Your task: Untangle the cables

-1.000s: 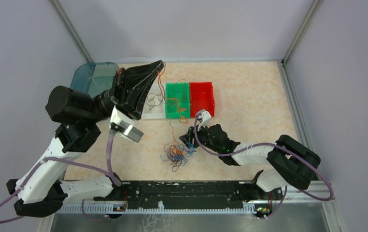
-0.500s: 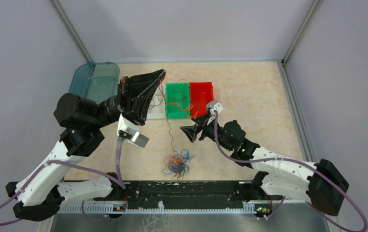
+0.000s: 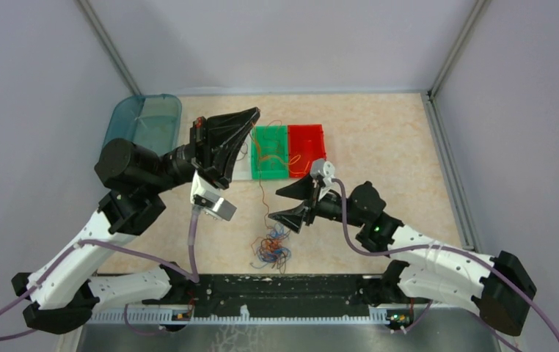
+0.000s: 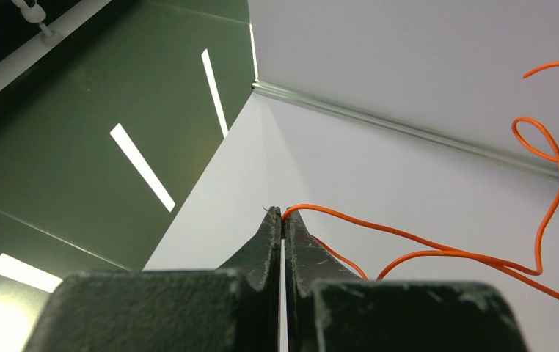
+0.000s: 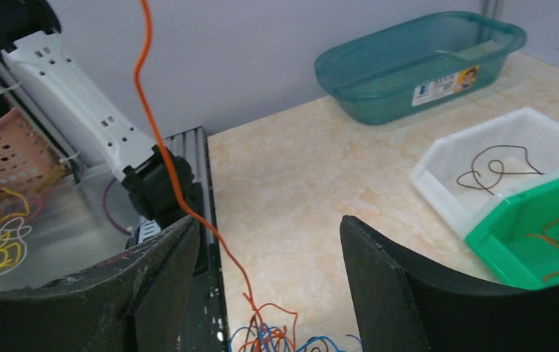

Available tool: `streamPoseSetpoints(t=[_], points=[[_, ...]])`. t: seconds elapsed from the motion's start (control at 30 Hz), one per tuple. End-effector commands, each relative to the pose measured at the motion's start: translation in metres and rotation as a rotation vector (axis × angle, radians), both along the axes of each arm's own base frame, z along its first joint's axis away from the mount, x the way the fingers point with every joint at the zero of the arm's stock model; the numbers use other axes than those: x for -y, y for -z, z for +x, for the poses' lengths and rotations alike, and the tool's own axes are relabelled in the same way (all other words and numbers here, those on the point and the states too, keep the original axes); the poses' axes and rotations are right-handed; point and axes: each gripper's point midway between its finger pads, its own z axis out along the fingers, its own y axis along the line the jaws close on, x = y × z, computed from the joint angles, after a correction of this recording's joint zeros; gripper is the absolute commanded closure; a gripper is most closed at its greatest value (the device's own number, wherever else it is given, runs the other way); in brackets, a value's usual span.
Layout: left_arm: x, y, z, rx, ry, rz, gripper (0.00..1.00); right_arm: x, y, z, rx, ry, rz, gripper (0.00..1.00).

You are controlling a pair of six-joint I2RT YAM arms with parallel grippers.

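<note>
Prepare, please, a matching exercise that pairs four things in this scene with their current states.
Things:
1. left end effector
2. right end effector
3. white bin
4. cable clump

States:
A. lies on the table
B. open
C. shut on an orange cable
D. holds a dark wire

Pairs: 1-C, 2-B, 3-D, 4-A

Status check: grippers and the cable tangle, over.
Left gripper shut on thin orange wire, trailing down to tangled clump of multicoloured cables. Right gripper open at that strand, not gripping. No obstruction seen.
</note>
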Motion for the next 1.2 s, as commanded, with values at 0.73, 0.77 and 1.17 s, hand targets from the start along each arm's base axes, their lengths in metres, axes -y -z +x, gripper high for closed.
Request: streamPoseSetpoints(t=[0.73,0.77,1.17], points=[[-0.035,-0.124,-0.045,0.368,-0.009,-0.208,1.0,-0.037,0.072,0.045,-0.245,0.143,0.031,0.45],[-0.036,-0.129,-0.047,0.374,-0.008,-0.215,1.0,-0.035,0.075,0.046,-0.253,0.153,0.031,0.45],[-0.024,-0.085,-0.037,0.223,0.039,-0.124,1.0,-0.026,0.032,0.047,-0.184,0.179,0.095,0.42]])
